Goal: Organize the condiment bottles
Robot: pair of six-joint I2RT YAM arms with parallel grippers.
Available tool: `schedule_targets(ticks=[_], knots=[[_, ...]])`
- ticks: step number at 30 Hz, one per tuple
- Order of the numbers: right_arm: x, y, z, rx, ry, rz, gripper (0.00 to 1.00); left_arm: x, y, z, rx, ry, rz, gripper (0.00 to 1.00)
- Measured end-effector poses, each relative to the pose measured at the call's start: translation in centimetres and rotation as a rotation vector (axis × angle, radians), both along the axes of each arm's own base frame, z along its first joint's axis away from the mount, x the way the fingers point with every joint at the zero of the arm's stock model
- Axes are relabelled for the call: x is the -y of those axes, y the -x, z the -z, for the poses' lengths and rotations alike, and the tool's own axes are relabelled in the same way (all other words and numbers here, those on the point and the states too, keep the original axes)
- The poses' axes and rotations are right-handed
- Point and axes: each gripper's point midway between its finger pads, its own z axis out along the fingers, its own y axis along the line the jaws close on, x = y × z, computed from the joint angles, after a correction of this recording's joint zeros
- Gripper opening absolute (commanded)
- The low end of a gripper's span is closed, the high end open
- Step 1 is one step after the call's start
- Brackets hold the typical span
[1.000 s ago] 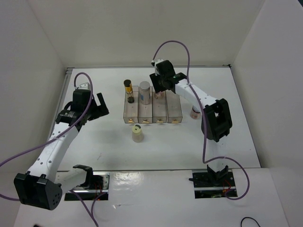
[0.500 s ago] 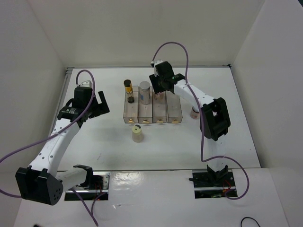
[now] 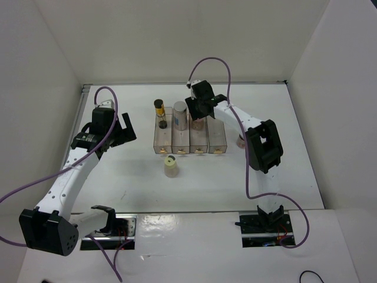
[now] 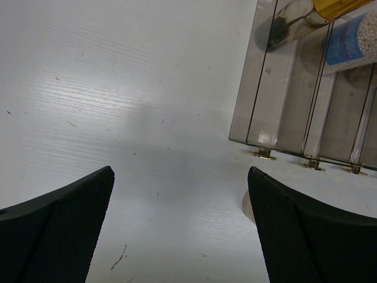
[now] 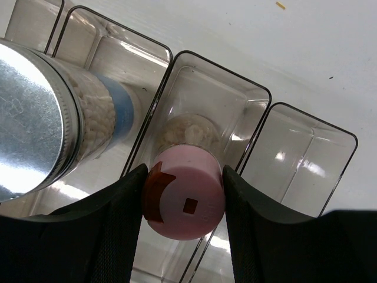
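four clear plastic bins (image 3: pixel 217 137) side by side in a row on a white table (image 3: pixel 129 177)

**Right arm lowers its bottle; left arm shifts slightly**

Over the last second my right gripper (image 3: pixel 198 117), clamped on the pink-lidded bottle (image 5: pixel 185 203), has moved a little down toward the table. In the top view it now sits lower in the picture, with the bottle over the third bin (image 5: pixel 227 94) from the left. The right arm's elbow (image 3: pixel 262 144) has swung slightly left and its purple cable (image 3: pixel 221 62) loops lower than before. My left gripper (image 3: pixel 126 131), jaws apart, shifted a touch away from the bases during the first half second, then held its place.
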Motion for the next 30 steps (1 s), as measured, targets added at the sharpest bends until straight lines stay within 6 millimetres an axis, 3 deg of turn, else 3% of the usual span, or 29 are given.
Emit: schedule_targets(ticks=[5,11,19,22,25,30], knots=[[0.0,0.0,0.1,-0.001,0.001,0.0,0.56,0.0,0.0,0.0,0.0,0.0,0.0,1.0],[0.1,0.0,0.1,0.0,0.002,0.003,0.75,0.0,0.0,0.0,0.0,0.0,0.0,1.0],[0.2,-0.1,-0.6,0.005,0.007,0.011,0.79,0.0,0.1,-0.1,0.004,0.001,0.0,1.0],[0.7,0.1,-2.6,0.029,0.003,0.029,0.81,0.0,0.1,-0.4,0.013,0.002,0.001,1.0],[1.1,1.0,-6.1,0.078,-0.021,0.029,0.86,0.0,0.3,-0.9,0.031,0.005,0.0,1.0],[0.8,5.6,-12.9,0.181,-0.087,-0.032,0.93,0.2,0.4,-1.5,0.052,0.018,0.009,1.0]])
